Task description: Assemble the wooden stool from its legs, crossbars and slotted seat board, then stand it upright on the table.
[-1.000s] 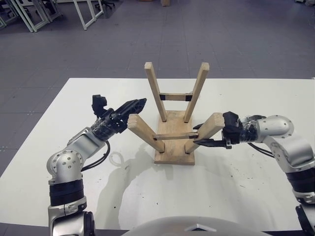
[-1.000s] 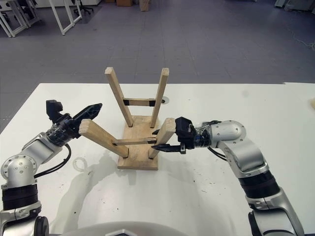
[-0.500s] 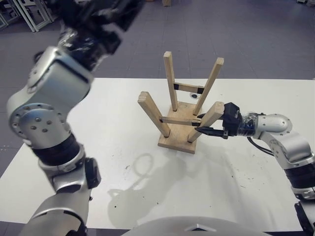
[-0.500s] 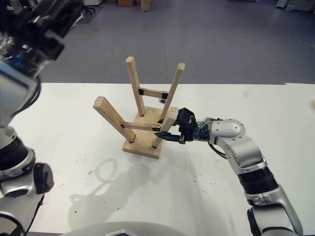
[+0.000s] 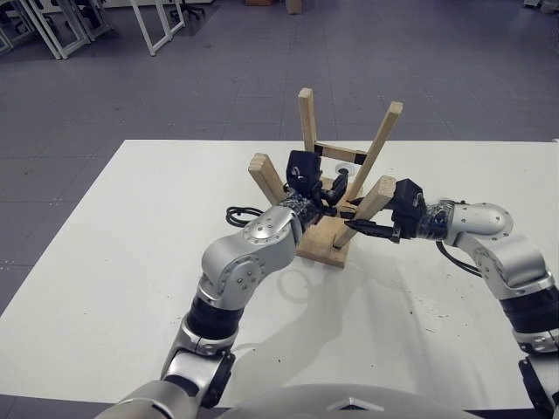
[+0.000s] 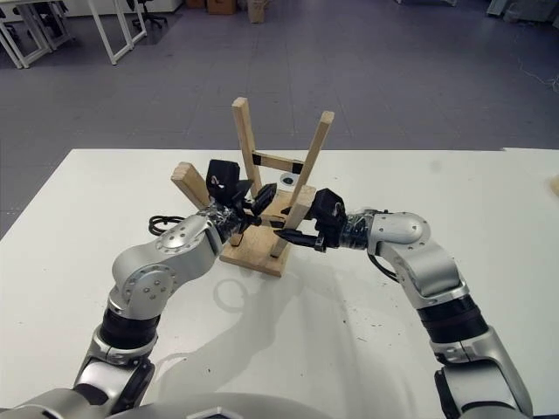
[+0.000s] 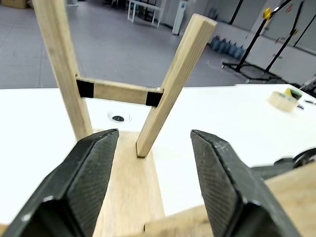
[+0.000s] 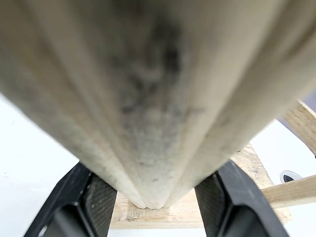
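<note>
The wooden stool stands upside down, its seat board (image 5: 321, 250) flat on the white table (image 5: 131, 262) and its legs pointing up. A taped crossbar (image 5: 341, 154) joins the two far legs. My right gripper (image 5: 362, 224) is shut on the near right leg (image 5: 378, 195), which sits between its pads (image 8: 96, 197). My left arm is bent across the front of the stool, hiding the near crossbar. Its gripper (image 5: 329, 194) hangs open just above the seat board, between the near legs. In the left wrist view the far right leg (image 7: 173, 84) shows between the open fingers (image 7: 94, 173).
A small round hole (image 5: 354, 162) in the tabletop lies just behind the stool. A roll of tape (image 7: 279, 98) rests far off to the right. Bare table surrounds the stool in front and on both sides. Beyond the far edge is grey floor with metal frames (image 5: 157, 22).
The left gripper moved away from the near left leg, the arm swung high, then came down over the stool's middle. The stool turned and slid slightly right, with the right gripper still on its leg.
</note>
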{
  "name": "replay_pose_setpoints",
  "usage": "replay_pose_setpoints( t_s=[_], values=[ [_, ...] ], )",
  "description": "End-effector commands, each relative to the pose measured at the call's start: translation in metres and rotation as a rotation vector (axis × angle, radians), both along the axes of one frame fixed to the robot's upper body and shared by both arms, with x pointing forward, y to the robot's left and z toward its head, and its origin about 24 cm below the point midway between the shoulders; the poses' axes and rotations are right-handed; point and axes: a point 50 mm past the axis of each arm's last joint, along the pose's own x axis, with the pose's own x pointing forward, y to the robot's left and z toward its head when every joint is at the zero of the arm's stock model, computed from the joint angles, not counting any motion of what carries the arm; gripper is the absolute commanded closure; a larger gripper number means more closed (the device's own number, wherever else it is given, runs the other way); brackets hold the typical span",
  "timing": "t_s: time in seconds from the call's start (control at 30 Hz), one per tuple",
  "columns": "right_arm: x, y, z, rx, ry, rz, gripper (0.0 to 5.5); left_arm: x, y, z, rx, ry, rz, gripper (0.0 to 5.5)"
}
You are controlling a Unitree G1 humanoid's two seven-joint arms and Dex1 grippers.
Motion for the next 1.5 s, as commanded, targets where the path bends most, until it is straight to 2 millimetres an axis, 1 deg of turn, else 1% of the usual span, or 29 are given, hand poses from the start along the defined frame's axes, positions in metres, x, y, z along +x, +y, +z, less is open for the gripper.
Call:
replay_pose_setpoints(
  t_s=[0.03,0.1,0.23,0.27,0.3,0.37,0.43,0.5,0.53,0.6,0.67,0.73,0.83,0.93,0.97,1.03,1.07,1.1,1.13,1.17,1.2,1.23,1.27,1.3,1.33,1.4,1.43,1.47,1.5],
  values=[
    [-0.009,-0.017,-0.05,-0.181,0.18,-0.119,3.46,0.005,0.001,0.028,-0.109,-0.173,0.035,2.79],
    [-0.01,-0.017,-0.05,-0.18,0.181,-0.118,3.46,0.004,0.0,0.018,-0.023,-0.158,0.03,2.79],
    [-0.008,-0.015,-0.046,-0.171,0.175,-0.118,3.46,-0.011,0.001,-0.057,0.458,0.065,-0.081,2.79],
    [-0.006,-0.014,-0.044,-0.168,0.166,-0.122,3.46,-0.015,0.002,-0.071,0.509,0.114,-0.106,2.79],
    [-0.005,-0.013,-0.041,-0.167,0.16,-0.122,3.46,-0.018,0.002,-0.08,0.543,0.14,-0.119,2.79],
    [-0.004,-0.011,-0.039,-0.172,0.158,-0.111,3.46,-0.021,0.001,-0.088,0.548,0.166,-0.13,2.79],
    [-0.005,-0.005,-0.045,-0.191,0.179,-0.097,3.46,-0.019,0.002,-0.088,0.53,0.172,-0.117,2.79],
    [-0.011,0.0,-0.068,-0.325,0.248,-0.078,3.46,-0.016,0.003,-0.086,0.509,0.166,-0.105,2.79],
    [-0.018,-0.001,-0.083,-0.383,0.314,-0.067,3.46,-0.015,0.003,-0.082,0.49,0.155,-0.109,2.79],
    [-0.037,-0.012,-0.112,-0.496,0.455,-0.057,3.46,-0.012,0.002,-0.066,0.401,0.124,-0.103,2.79],
    [-0.047,-0.025,-0.127,-0.539,0.524,-0.095,3.46,-0.008,0.004,-0.048,0.3,0.093,-0.086,2.79],
    [-0.047,-0.034,-0.13,-0.532,0.542,-0.149,3.46,-0.001,0.012,-0.021,0.177,0.045,-0.049,2.79],
    [-0.041,-0.037,-0.126,-0.499,0.539,-0.192,3.46,0.007,0.025,0.016,0.03,-0.018,-0.015,2.79],
    [-0.037,-0.04,-0.124,-0.483,0.53,-0.213,3.46,0.018,0.045,0.065,-0.14,-0.141,0.056,2.79],
    [-0.037,-0.041,-0.124,-0.481,0.528,-0.217,3.46,0.022,0.053,0.078,-0.162,-0.176,0.092,2.79],
    [-0.037,-0.04,-0.124,-0.473,0.523,-0.217,3.46,0.029,0.071,0.101,-0.112,-0.258,0.186,2.79],
    [-0.037,-0.039,-0.124,-0.469,0.52,-0.216,3.46,0.031,0.077,0.113,-0.095,-0.306,0.219,2.79],
    [-0.037,-0.038,-0.124,-0.465,0.517,-0.215,3.46,0.031,0.082,0.135,-0.101,-0.394,0.243,2.79],
    [-0.037,-0.037,-0.123,-0.461,0.513,-0.216,3.46,0.031,0.086,0.149,-0.077,-0.442,0.262,2.79],
    [-0.037,-0.036,-0.123,-0.457,0.51,-0.218,3.46,0.032,0.089,0.155,-0.051,-0.46,0.273,2.79],
    [-0.036,-0.036,-0.122,-0.455,0.507,-0.218,3.46,0.035,0.092,0.147,-0.019,-0.425,0.287,2.79],
    [-0.034,-0.035,-0.122,-0.453,0.504,-0.217,3.46,0.04,0.094,0.125,0.014,-0.335,0.285,2.79],
    [-0.034,-0.035,-0.121,-0.452,0.502,-0.216,3.46,0.043,0.095,0.098,0.049,-0.237,0.28,2.79],
    [-0.033,-0.035,-0.12,-0.45,0.5,-0.214,3.46,0.045,0.093,0.067,0.069,-0.128,0.263,2.79],
    [-0.033,-0.035,-0.119,-0.448,0.499,-0.214,3.46,0.044,0.087,0.03,0.1,-0.009,0.224,2.79],
    [-0.033,-0.034,-0.118,-0.44,0.497,-0.214,3.46,0.035,0.068,-0.037,0.16,0.176,0.152,2.79],
    [-0.032,-0.033,-0.117,-0.437,0.495,-0.212,3.46,0.028,0.06,-0.059,0.175,0.235,0.115,2.79],
    [-0.032,-0.032,-0.117,-0.436,0.494,-0.211,3.46,0.023,0.055,-0.07,0.185,0.258,0.096,2.79],
    [-0.032,-0.032,-0.117,-0.433,0.494,-0.212,3.46,0.023,0.057,-0.07,0.191,0.249,0.094,2.79]
  ],
)
